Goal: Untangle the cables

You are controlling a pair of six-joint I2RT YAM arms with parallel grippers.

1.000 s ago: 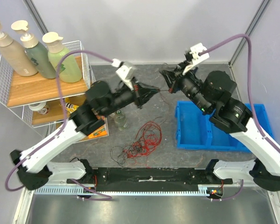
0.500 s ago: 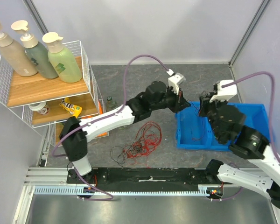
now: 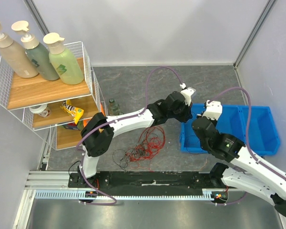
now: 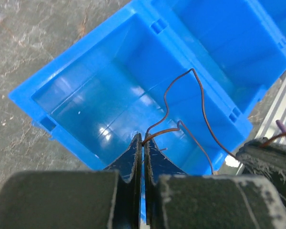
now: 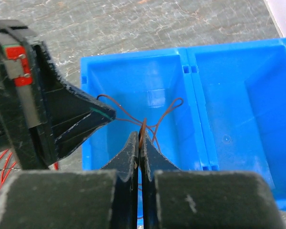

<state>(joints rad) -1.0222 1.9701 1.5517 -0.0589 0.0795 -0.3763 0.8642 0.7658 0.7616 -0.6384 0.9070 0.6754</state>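
Observation:
The cables point(image 3: 144, 144) lie as a loose red and black tangle on the grey table, left of the blue bin point(image 3: 257, 133). One thin brownish-red cable point(image 4: 166, 102) is apart from that tangle and hangs in slack loops over the bin's left compartment point(image 5: 152, 81). My left gripper point(image 4: 143, 139) is shut on one part of it, just above the bin. My right gripper point(image 5: 140, 136) is shut on another part of the same cable, a few centimetres from the left fingers point(image 5: 81, 119). Both grippers hover over the bin's left end.
A wire shelf point(image 3: 19, 95) stands at the left with three pump bottles point(image 3: 33, 55) on top and small items below. A small glass bottle point(image 3: 113, 105) stands beside it. The bin has a second compartment point(image 5: 257, 95) to the right. The arms' mounting rail point(image 3: 152, 181) runs along the near edge.
Both arms have swung from the back of the table down to the blue bin, carrying the pinched cable. Its stretch between them has gone from taut to slack loops.

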